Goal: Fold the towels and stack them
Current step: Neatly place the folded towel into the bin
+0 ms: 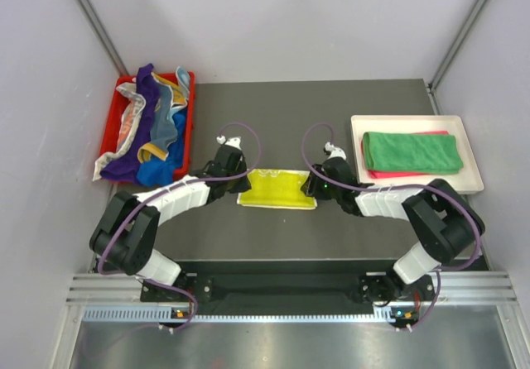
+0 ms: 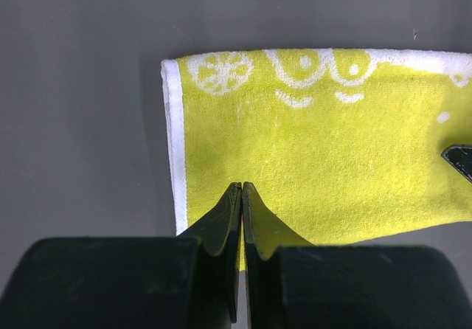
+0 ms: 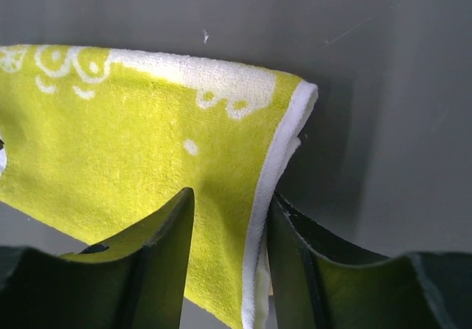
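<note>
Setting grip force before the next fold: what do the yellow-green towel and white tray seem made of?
The yellow-green towel looks like soft terry cloth: matte, fuzzy nap, white border. The white tray is probably hard plastic: smooth, even surface, raised rim.

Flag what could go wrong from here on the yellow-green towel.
1. Right fingers stand apart around the white hem of the yellow-green patterned cloth towel; closing there may catch only the hem, so that side could slip on lifting.
2. Left fingers are shut near its left edge, with no cloth visibly pinched; an uneven lift could skew the fold.
</note>
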Available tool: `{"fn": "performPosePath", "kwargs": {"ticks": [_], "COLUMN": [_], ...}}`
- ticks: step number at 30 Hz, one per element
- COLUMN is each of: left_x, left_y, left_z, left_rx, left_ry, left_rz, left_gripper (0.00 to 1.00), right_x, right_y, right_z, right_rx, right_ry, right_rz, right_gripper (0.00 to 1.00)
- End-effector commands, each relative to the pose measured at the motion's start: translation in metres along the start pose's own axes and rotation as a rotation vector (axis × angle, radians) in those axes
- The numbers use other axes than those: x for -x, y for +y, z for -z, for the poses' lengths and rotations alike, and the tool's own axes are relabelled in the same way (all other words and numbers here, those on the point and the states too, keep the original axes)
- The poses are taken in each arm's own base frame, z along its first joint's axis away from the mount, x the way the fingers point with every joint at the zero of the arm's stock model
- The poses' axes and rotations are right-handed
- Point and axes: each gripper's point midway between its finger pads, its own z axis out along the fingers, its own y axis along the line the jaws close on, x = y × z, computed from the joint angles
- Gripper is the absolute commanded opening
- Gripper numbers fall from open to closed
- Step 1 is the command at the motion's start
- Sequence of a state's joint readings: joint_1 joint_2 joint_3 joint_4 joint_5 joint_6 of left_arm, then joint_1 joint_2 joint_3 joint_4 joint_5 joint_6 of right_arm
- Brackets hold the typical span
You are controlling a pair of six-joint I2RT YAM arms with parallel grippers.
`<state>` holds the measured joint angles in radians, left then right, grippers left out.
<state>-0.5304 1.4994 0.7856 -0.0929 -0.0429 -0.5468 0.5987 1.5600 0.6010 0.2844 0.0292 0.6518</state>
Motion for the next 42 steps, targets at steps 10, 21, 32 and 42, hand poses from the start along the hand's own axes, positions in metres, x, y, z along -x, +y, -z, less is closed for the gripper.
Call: {"fn": "performPosePath", "kwargs": {"ticks": [10,21,32,42], "left_x": [0.044,0.068,0.069,0.068], "left_y": [-0.022,-0.03,-0.031,-0.04], "left_z": [0.035,0.081,0.084,0.083], "left_rx": [-0.044,-0.073,-0.073,-0.103], "left_ry": [-0.112,-0.189,-0.162,-0.126], "left_rz": [-0.016,-0.076,-0.131,-0.131], "left_gripper": [0.06,0.06,0.06,0.06], "right_x": [-0.002,0.084,0.162,0.212], "right_y": [-0.02,-0.046,-0.083,-0.11], "right_z": [0.004,0.056,0.117,0.154], "right_rx": [-0.183,-0.511,-0.812,-0.923], "right_ry": [0.06,-0.046,-0.072,-0.098], "right_rz": [0.137,0.439,0.644,0.593], "right_gripper": [0.01,0.0,0.0,0.0]}}
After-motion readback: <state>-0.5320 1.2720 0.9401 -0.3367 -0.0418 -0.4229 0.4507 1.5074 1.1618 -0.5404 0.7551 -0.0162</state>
